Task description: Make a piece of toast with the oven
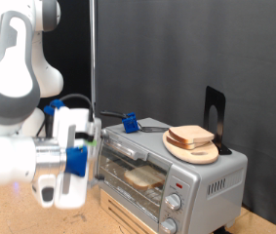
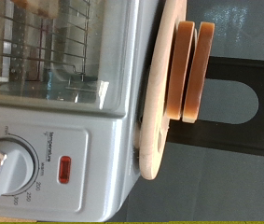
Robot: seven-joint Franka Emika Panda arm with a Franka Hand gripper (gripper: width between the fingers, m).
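Toast (image 1: 143,176), pale with tan crust, lies inside the oven (image 1: 206,178); fingers' state cannot be told.

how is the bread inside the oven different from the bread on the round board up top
The slice in the oven lies alone on the wire rack behind the glass door; the slices on the board sit stacked in the open on the oven's roof. Both look pale with tan crusts.
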